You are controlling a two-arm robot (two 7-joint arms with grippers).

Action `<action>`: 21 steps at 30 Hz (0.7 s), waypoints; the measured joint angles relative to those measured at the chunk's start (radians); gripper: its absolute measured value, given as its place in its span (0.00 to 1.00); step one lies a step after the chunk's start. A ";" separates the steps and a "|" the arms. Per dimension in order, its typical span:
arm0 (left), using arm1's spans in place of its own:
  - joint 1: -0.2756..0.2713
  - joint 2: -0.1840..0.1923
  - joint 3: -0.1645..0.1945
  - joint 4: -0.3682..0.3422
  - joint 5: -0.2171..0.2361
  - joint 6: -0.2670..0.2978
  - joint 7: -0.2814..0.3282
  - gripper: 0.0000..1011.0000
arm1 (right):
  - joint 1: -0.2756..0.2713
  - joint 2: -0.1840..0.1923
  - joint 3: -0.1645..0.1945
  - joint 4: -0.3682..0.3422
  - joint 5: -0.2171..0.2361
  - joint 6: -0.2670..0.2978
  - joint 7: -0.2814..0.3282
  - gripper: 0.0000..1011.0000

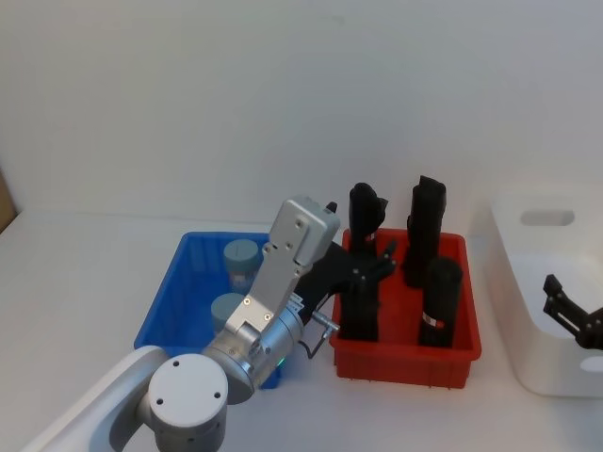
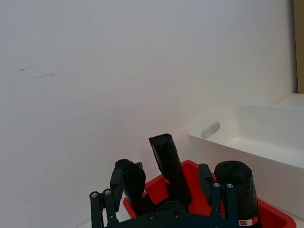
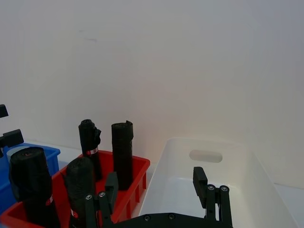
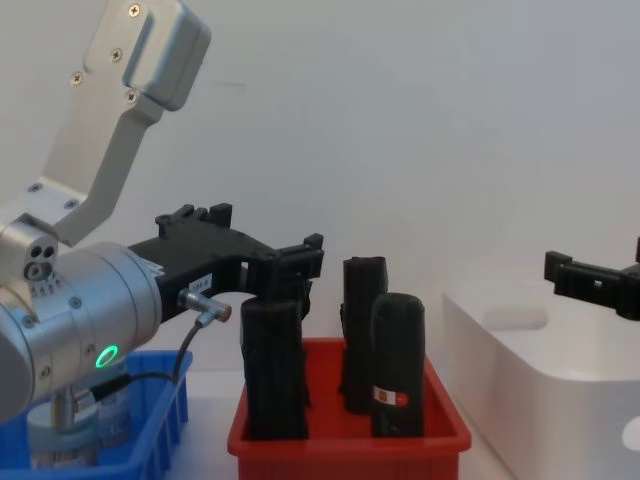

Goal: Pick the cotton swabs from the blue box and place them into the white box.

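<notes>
Two cotton swabs sit in the blue box, and my left arm half hides the nearer one. My left claw hangs spread and empty among the black rolls in the red bin. My right claw, also spread, hovers over the white box.

The silver left arm covers part of the blue ribbed plastic bin and its nearer grey-lidded jar.

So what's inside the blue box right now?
Two cotton swabs stand in the blue box, one at the back and one nearer. The left arm covers its right side, hiding anything there.
</notes>
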 joint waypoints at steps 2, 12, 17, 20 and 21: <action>0.000 0.000 0.000 0.000 0.000 0.000 0.000 0.99 | 0.000 0.000 0.000 0.000 0.000 0.000 0.000 0.99; 0.000 0.000 0.000 0.000 0.000 0.000 0.000 0.99 | 0.000 0.000 0.000 0.000 0.000 0.000 0.000 0.99; 0.000 0.000 0.000 0.000 0.000 0.000 0.000 0.99 | 0.000 0.000 0.000 0.000 0.000 0.000 0.000 0.99; 0.000 0.000 0.000 0.000 0.000 0.000 0.000 0.99 | 0.000 0.000 0.000 0.000 0.000 0.000 0.000 0.99; 0.000 0.000 0.000 0.000 0.000 0.000 0.000 0.99 | 0.000 0.000 0.000 0.000 0.000 0.000 0.000 0.99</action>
